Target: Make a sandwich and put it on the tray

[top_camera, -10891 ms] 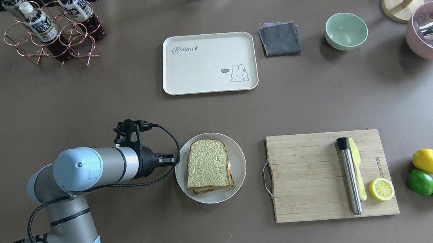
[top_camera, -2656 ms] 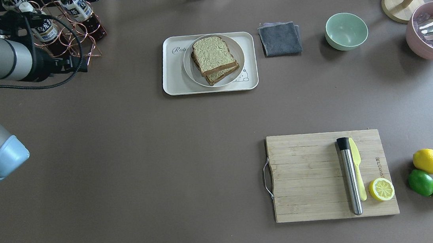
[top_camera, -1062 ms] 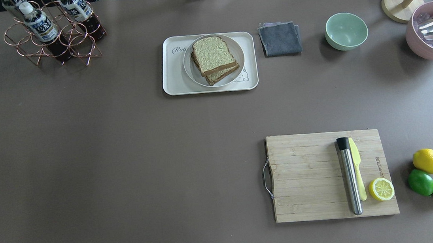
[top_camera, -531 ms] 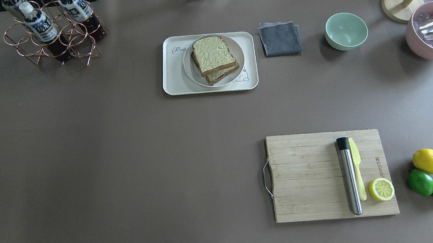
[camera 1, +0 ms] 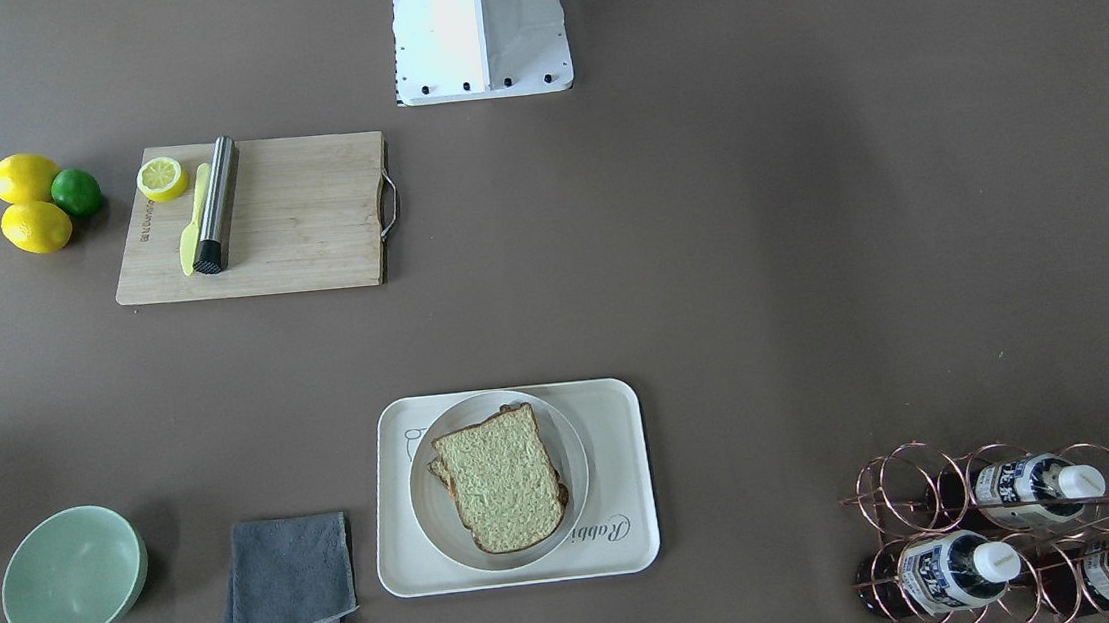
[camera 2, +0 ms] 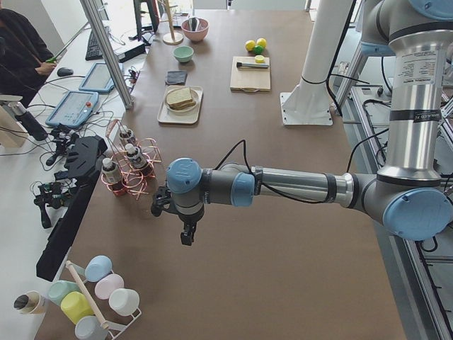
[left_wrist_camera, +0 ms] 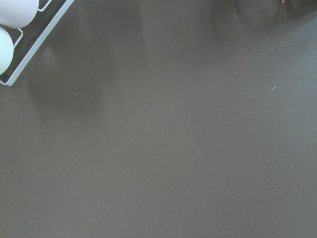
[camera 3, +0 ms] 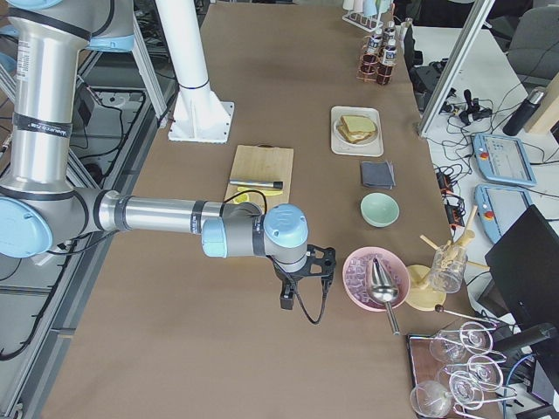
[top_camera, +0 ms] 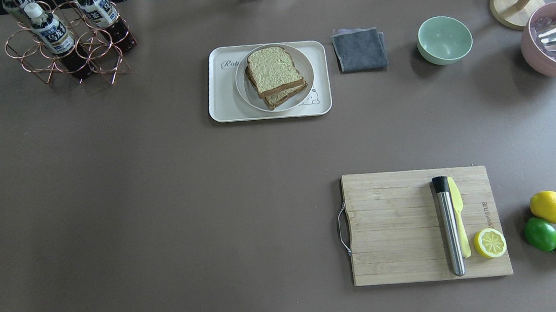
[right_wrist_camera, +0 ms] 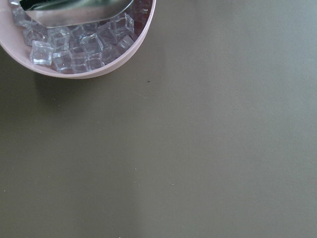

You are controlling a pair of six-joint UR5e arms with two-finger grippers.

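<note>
The sandwich (top_camera: 275,72), two stacked slices of tan bread with brown crusts, lies on a round white plate (top_camera: 307,61). The plate stands on the cream tray (top_camera: 224,100) at the table's far middle, which also shows in the front view as the tray (camera 1: 614,417) under the sandwich (camera 1: 501,482). My left gripper (camera 2: 185,237) hangs over bare table near the bottle rack, far from the tray. Beside the pink ice bowl hangs my right gripper (camera 3: 286,301). Both show only in the side views, so I cannot tell open from shut.
A wooden cutting board (top_camera: 397,226) holds a steel muddler, a yellow knife and a half lemon. Two lemons and a lime (top_camera: 540,234) lie to its right. A grey cloth (top_camera: 359,49), a green bowl (top_camera: 444,39), a pink ice bowl (top_camera: 549,58) and a copper bottle rack (top_camera: 68,43) line the far edge.
The plate with the sandwich has gone from the near table onto the tray. My left arm has let go of it and left the overhead view. Nothing differs over the last second.
</note>
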